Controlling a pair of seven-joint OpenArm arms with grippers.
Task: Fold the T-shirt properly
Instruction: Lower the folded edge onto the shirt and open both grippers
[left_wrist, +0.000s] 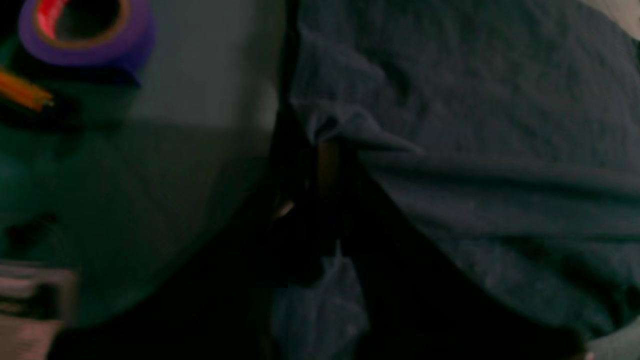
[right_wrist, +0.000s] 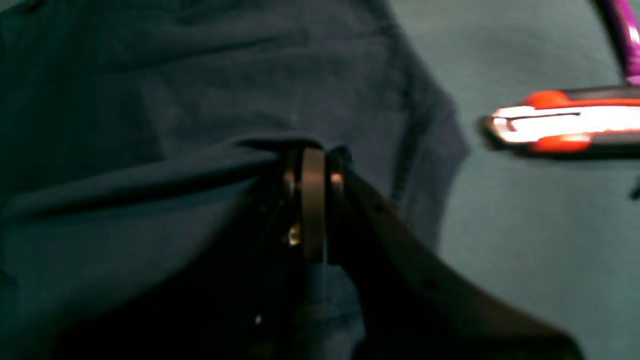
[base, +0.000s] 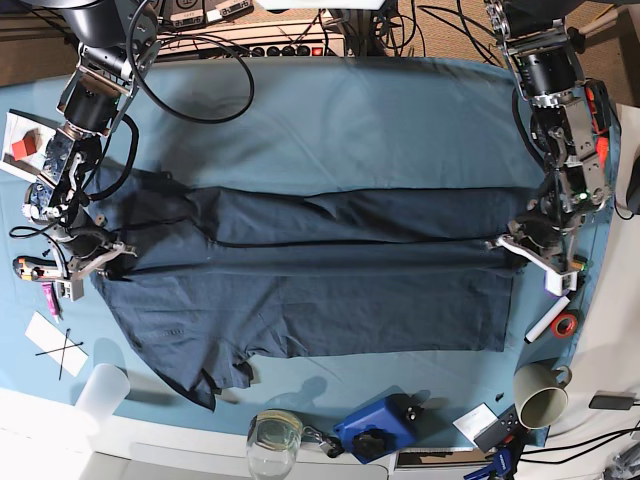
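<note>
At the left edge of the scene the right gripper (base: 98, 262) is clamped tight on a pinched fold of the T-shirt (base: 330, 290). The dark navy shirt lies spread lengthwise across the teal table cloth (base: 350, 120), partly folded over itself. At the right edge the left gripper (base: 522, 245) pinches its other end.

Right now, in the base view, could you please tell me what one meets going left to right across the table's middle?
Right gripper → dark navy-blue cotton T-shirt → left gripper → red tape roll.
</note>
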